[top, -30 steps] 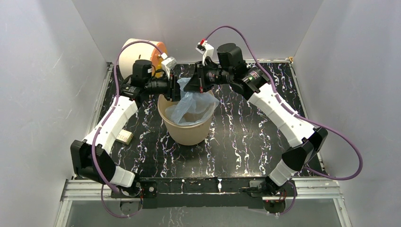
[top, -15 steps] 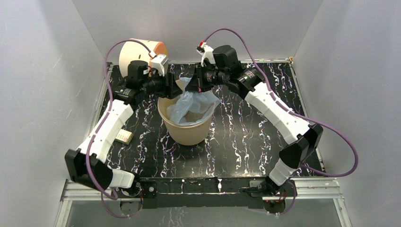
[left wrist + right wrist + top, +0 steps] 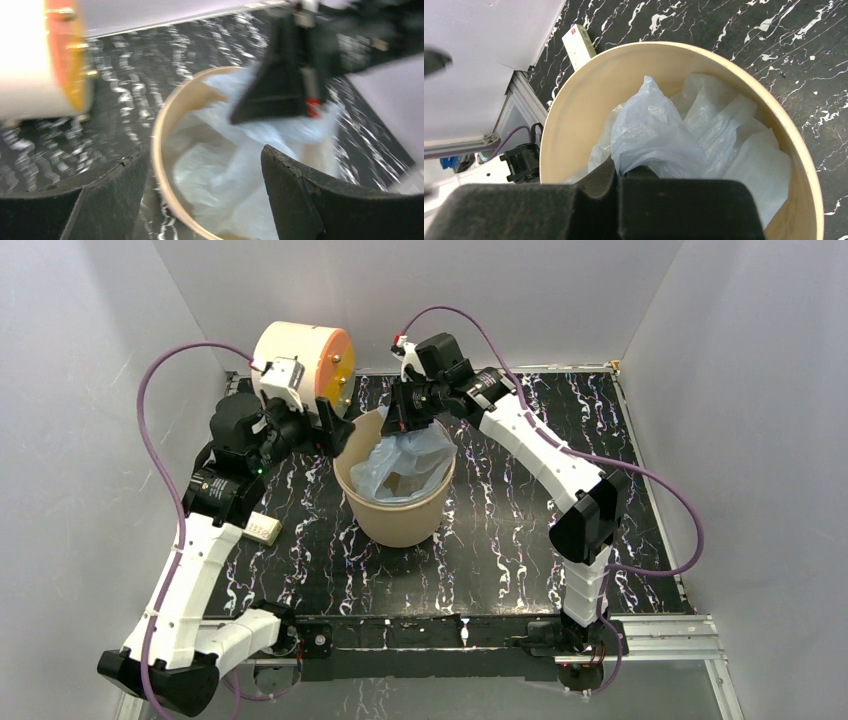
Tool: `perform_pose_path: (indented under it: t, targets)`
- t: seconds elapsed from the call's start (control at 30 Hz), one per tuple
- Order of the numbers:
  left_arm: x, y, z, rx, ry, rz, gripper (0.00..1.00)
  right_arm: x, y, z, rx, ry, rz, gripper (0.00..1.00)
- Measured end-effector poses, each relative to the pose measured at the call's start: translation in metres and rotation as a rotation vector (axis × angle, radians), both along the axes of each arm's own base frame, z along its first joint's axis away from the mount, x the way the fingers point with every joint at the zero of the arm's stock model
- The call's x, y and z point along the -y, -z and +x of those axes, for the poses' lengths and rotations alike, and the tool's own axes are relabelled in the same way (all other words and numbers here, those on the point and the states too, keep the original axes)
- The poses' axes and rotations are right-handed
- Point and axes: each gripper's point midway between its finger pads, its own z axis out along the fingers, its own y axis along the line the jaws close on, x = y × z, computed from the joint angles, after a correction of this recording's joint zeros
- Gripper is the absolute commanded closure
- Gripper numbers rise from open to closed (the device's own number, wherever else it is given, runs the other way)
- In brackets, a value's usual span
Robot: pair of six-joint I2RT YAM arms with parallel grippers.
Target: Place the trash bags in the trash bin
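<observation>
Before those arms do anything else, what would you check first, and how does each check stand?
1. Crinkly pale blue plastic bag inside the round tan bucket: ok, mostly in.
2. Right claw released the bag: not ok, shut on a fold.
3. Left claw free of the bag: ok, open, holding nothing.
4. Bucket upright: ok.
5. Bag's loop handles inside the rim: cannot tell.
6. Small white box apart from the bucket: ok.

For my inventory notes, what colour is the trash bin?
The trash bin is plain tan-beige, clearest from the top camera.
</observation>
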Motion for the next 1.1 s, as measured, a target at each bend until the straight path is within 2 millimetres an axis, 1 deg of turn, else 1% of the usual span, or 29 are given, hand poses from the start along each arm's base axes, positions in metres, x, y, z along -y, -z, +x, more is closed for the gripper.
perform_pose_path:
  t: [0.07,0.13,0.2,0.3,0.43,0.47,0.57,0.63,0.67,0.7,0.73,0.8,0.83,0.93,0.97,1.03,1.1]
  targets:
    - [0.021,0.0,-0.015,-0.009,0.147,-0.027,0.21,-0.001,0.001,0.004,0.001,0.009,-0.011,1.0]
    - [0.042,0.0,-0.029,-0.026,0.287,-0.061,0.26,0.0,0.0,0.005,0.005,0.018,-0.017,1.0]
    - [0.057,0.005,-0.043,-0.051,0.407,-0.088,0.27,-0.001,-0.006,0.006,0.018,0.022,-0.004,1.0]
    - [0.067,0.021,-0.056,-0.107,0.502,-0.11,0.3,-0.003,-0.014,0.008,0.03,0.025,0.023,1.0]
    - [0.074,0.033,-0.061,-0.157,0.555,-0.117,0.31,-0.008,-0.021,0.008,0.029,0.025,0.057,1.0]
    - [0.076,0.035,-0.062,-0.164,0.561,-0.114,0.33,-0.009,-0.023,0.008,0.025,0.023,0.064,1.0]
    - [0.078,0.039,-0.062,-0.17,0.55,-0.091,0.55,-0.014,-0.033,0.007,0.023,0.014,0.096,1.0]
    - [0.078,0.048,-0.06,-0.189,0.524,-0.06,0.67,-0.018,-0.039,0.006,0.023,-0.001,0.12,1.0]
    - [0.078,0.052,-0.058,-0.198,0.512,-0.046,0.74,-0.019,-0.041,0.005,0.018,-0.008,0.129,0.98]
    - [0.078,0.059,-0.055,-0.215,0.497,-0.027,0.81,-0.02,-0.041,0.003,0.012,-0.013,0.134,0.89]
    - [0.078,0.066,-0.052,-0.232,0.483,-0.009,0.86,-0.02,-0.042,0.003,0.011,-0.017,0.137,0.83]
    - [0.073,0.081,-0.042,-0.268,0.429,0.024,0.92,-0.021,-0.043,0.001,0.007,-0.024,0.142,0.66]
    - [0.069,0.088,-0.037,-0.281,0.394,0.04,0.94,-0.021,-0.043,0.001,0.009,-0.029,0.143,0.59]
    - [0.057,0.099,-0.027,-0.296,0.298,0.074,0.99,-0.017,-0.045,-0.001,0.024,-0.036,0.138,0.42]
    - [0.053,0.1,-0.024,-0.294,0.267,0.081,1.0,-0.014,-0.045,-0.001,0.028,-0.033,0.128,0.39]
    - [0.047,0.1,-0.017,-0.285,0.218,0.089,0.97,-0.005,-0.047,-0.001,0.054,-0.021,0.106,0.39]
    - [0.043,0.099,-0.012,-0.278,0.18,0.093,0.94,0.009,-0.052,-0.001,0.089,0.0,0.077,0.44]
